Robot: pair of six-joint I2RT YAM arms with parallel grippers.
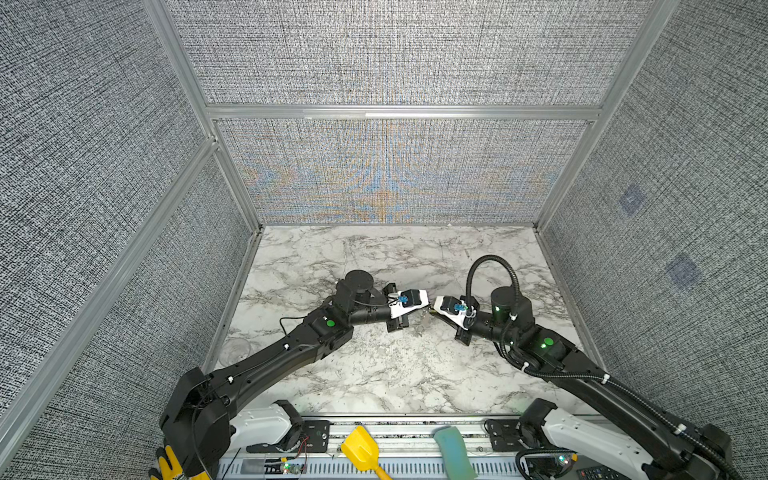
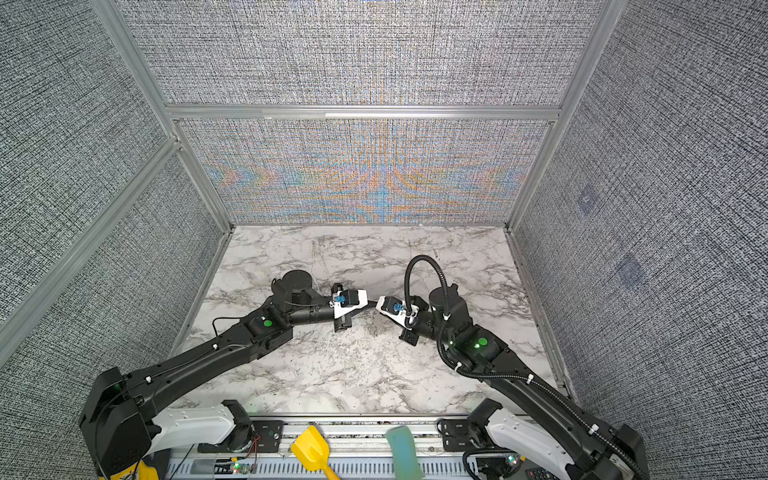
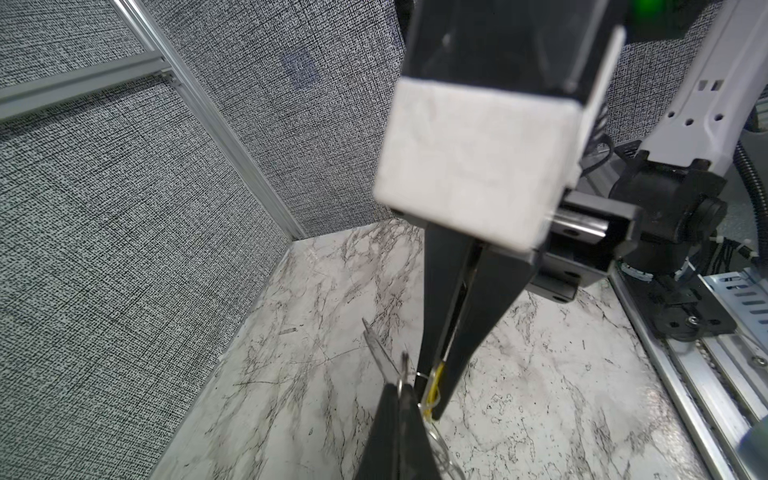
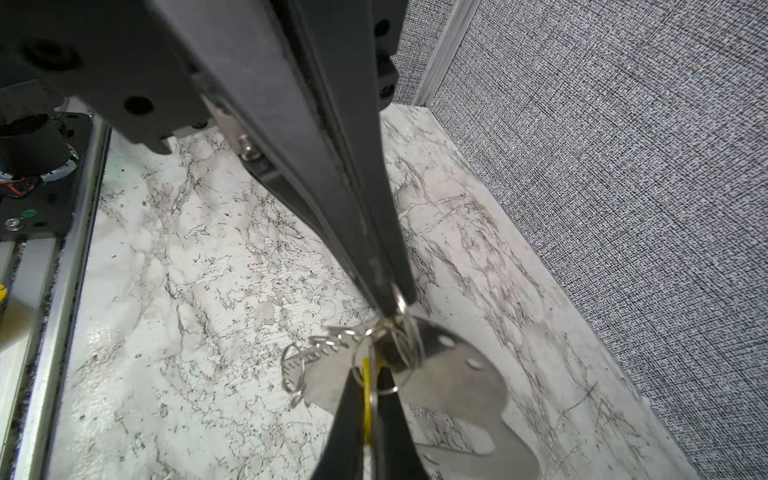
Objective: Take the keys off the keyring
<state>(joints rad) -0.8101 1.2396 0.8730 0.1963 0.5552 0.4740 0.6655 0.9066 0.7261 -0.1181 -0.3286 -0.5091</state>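
Both grippers meet tip to tip above the middle of the marble table. My right gripper [image 4: 368,372] [image 1: 433,312] is shut on the yellow tag [image 4: 366,399] of one of the keys. My left gripper [image 3: 401,384] [image 1: 428,307] is shut on a thin wire ring [image 4: 400,305] at the edge of the keyring [image 4: 457,374], a flat grey plate with small holes that hangs past the fingertips. A small toothed metal piece [image 4: 324,345] and another wire loop [image 4: 291,368] dangle beside the plate. In the left wrist view the plate shows only as a thin grey sliver [image 3: 374,345], and the yellow tag [image 3: 435,386] sits between the right fingers.
A yellow scoop [image 1: 361,449] and a teal block [image 1: 453,453] lie on the metal rail at the front edge. Grey fabric walls with aluminium frames [image 1: 399,112] close in the table [image 1: 374,374] on three sides.
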